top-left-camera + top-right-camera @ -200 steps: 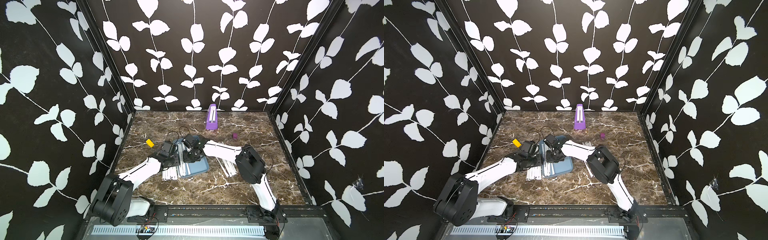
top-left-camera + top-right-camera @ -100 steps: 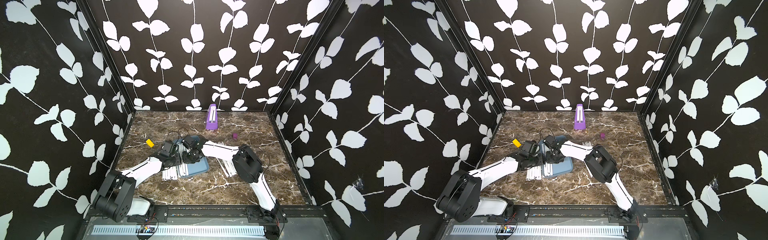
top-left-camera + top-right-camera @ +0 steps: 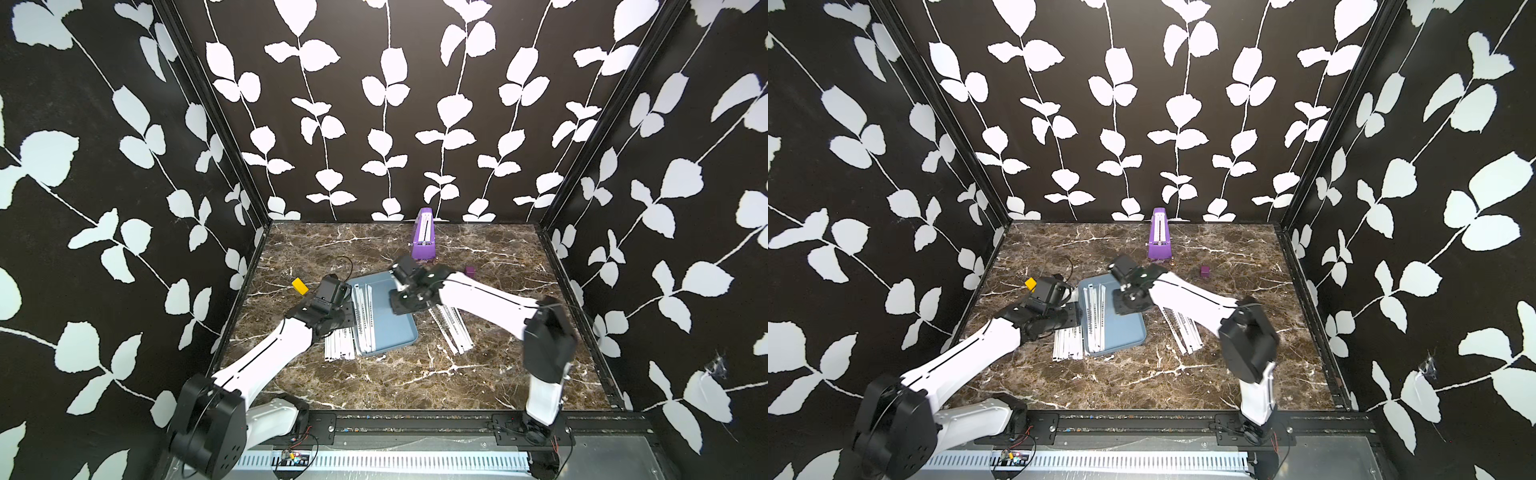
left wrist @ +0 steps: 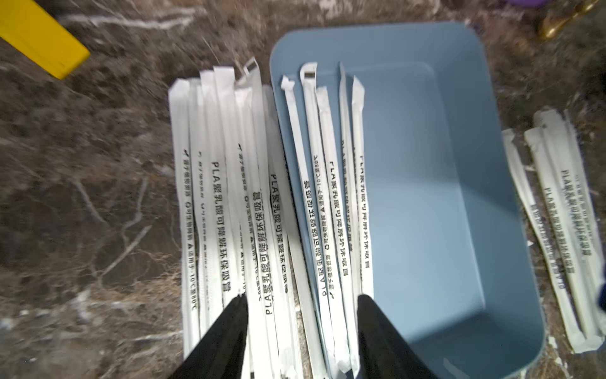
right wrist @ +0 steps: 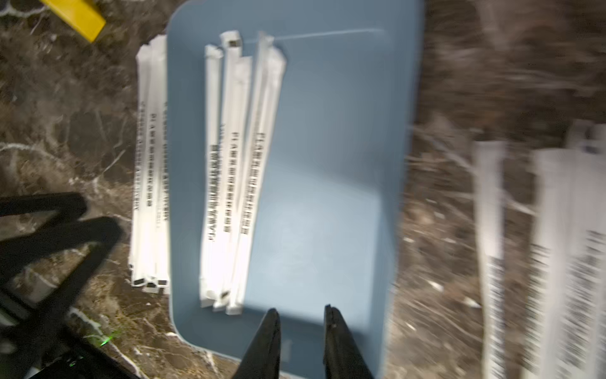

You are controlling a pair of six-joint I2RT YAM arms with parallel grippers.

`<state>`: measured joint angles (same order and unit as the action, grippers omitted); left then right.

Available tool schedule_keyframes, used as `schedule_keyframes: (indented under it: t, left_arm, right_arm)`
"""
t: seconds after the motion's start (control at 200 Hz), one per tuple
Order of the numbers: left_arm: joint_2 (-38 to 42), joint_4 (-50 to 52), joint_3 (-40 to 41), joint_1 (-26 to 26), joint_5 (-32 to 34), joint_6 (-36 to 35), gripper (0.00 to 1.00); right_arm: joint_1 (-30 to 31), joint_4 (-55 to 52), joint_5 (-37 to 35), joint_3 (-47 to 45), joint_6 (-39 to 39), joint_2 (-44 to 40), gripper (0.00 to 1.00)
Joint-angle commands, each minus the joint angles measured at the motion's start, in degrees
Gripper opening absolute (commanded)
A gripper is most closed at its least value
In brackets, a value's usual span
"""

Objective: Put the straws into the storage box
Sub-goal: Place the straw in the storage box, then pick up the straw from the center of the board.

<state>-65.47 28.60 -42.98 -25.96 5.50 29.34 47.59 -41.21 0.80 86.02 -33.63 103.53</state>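
Arms low: left pincer (image 4: 301, 297) wide over straws (image 4: 213, 197), arm toward 1 o'clock; right pincer (image 5: 300, 309) narrow, empty, forearm toward 10 o'clock.

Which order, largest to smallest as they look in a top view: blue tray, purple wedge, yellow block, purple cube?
1. blue tray, clearly largest
2. purple wedge; it stands farther back, so it may look smaller than it is
3. yellow block
4. purple cube, only a little smaller than the block

Purple wedge (image 3: 423, 239), small purple cube (image 3: 469, 271), yellow block (image 3: 299, 286) on brown marble tabletop (image 3: 395, 374)
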Motion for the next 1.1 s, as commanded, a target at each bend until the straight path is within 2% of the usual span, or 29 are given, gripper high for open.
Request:
schedule_keyframes:
  t: [0.0,0.205,0.4,0.675,1.095]
  left_arm:
    - [2.58,10.56,-2.98,-0.71,5.48,-3.66,0.59]
    - [3.57,11.72,-3.03,-1.03,6.82,-5.16,0.63]
    - [4.30,8.31,-2.50,-0.94,3.06,-4.94,0.64]
    - [3.02,5.38,-2.35,-0.94,-0.32,-3.84,0.64]
    - [-1.93,3.74,-5.09,0.02,-2.47,-5.37,0.64]
  right_arm:
    - [-3.10,-7.34,-9.79,-6.28,10.06,-2.70,0.22]
    - [-6.96,-7.09,-7.81,-9.15,12.32,-1.87,0.26]
    - [-8.17,-4.62,-5.44,-8.85,12.57,2.99,0.30]
    - [-9.54,-2.02,-2.49,-9.70,12.52,6.58,0.28]
    - [-10.15,-1.42,-3.00,-8.81,12.71,10.60,0.20]
